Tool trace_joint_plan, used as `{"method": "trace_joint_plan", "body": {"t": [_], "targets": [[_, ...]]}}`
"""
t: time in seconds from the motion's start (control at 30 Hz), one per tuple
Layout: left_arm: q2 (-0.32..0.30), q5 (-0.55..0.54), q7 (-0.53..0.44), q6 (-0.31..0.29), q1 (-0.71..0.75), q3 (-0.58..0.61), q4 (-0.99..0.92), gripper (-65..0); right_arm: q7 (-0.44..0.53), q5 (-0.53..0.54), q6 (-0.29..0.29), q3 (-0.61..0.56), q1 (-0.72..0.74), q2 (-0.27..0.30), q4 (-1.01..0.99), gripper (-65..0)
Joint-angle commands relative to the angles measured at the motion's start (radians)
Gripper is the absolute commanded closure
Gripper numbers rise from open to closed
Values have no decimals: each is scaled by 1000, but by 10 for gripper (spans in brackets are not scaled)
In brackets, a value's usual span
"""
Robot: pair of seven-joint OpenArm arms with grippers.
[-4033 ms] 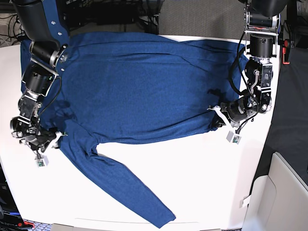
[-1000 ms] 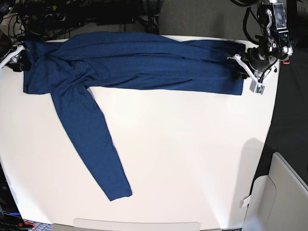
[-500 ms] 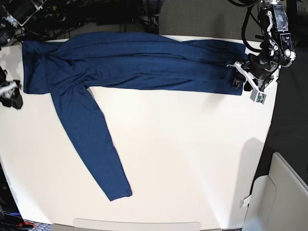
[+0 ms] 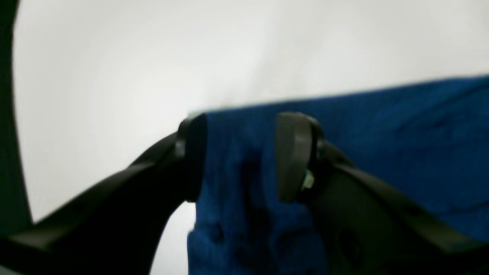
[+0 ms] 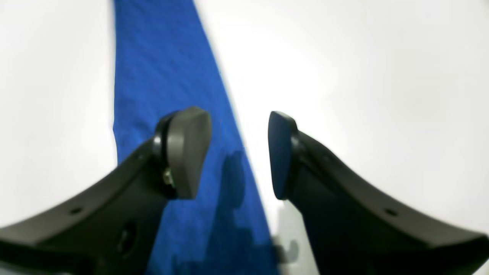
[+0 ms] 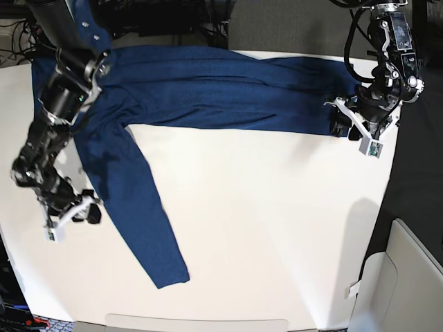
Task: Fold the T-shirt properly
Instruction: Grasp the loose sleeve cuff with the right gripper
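Observation:
The dark blue T-shirt [image 6: 208, 97] lies folded into a long band along the table's far edge. One long sleeve [image 6: 138, 207] runs down toward the front left. My left gripper [image 6: 339, 121] is at the band's right end. In the left wrist view it [image 4: 242, 156] is open, with the cloth's edge [image 4: 382, 126] between and under its fingers. My right gripper [image 6: 88, 207] is at the left side of the sleeve. In the right wrist view it [image 5: 238, 152] is open just above the sleeve [image 5: 164, 76], whose right edge runs between the fingers.
The white table [image 6: 277, 228] carries only the shirt. A white box [image 6: 408, 277] stands off the table's front right corner. Dark cables and equipment [image 6: 159, 21] lie behind the far edge. The floor to the right is dark.
The shirt was folded up into a band at the far edge. In the last second my right arm came down from the far left corner to the sleeve. My left gripper shifted slightly toward the front.

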Motion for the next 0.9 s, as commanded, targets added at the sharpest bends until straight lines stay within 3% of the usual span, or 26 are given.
{"method": "trace_joint_plan", "body": {"t": [0.0,0.17,0.3,0.7,0.87], "targets": [[-14,-9,-11,-4,-4,-7,19,-284,36,-6,3,-10,40,8,-12,-280],[-14,-9,-11,-4,-6,-7,19,-284,158,-101,3,-35,78,-12,-138,-280],[-14,-9,-11,-4,-7,-7,19,-284,226,-110,3,-35,80,-7,-179,-280],[-14,-9,-11,-4,-20,-7,19,-284,227,-113,3,-35,54,22,-182,-280],[-14,-9,-11,-5,-21,-7,19,-284,226,-184,3,-35,11,8,-182,-280]]}}
